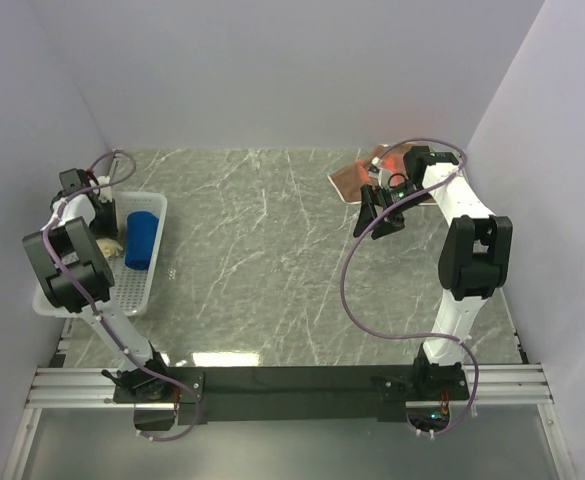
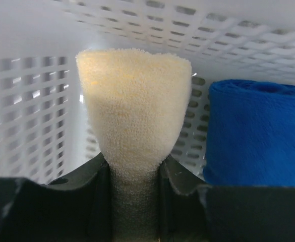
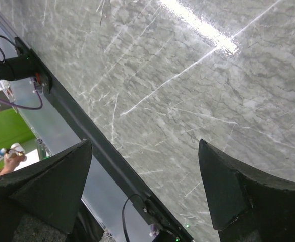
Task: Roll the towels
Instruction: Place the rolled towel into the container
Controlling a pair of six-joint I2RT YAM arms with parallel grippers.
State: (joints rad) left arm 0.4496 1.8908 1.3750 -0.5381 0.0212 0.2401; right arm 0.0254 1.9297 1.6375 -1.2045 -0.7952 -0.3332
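Note:
My left gripper (image 2: 134, 169) is inside the white mesh basket (image 1: 150, 275) and is shut on the rolled yellow towel (image 2: 134, 106), whose cream side faces the wrist camera; it shows as a pale lump in the top view (image 1: 109, 246). The rolled blue towel (image 1: 143, 240) lies in the basket just to its right, also in the left wrist view (image 2: 260, 133). The brown-and-orange patterned towel (image 1: 357, 178) lies flat on the table at the back right. My right gripper (image 1: 377, 217) is open and empty, held above the table just in front of that towel.
The basket stands at the table's left edge against the left wall. A purple cable (image 1: 352, 290) loops from the right arm over the table. The black base rail (image 1: 292, 380) runs along the near edge.

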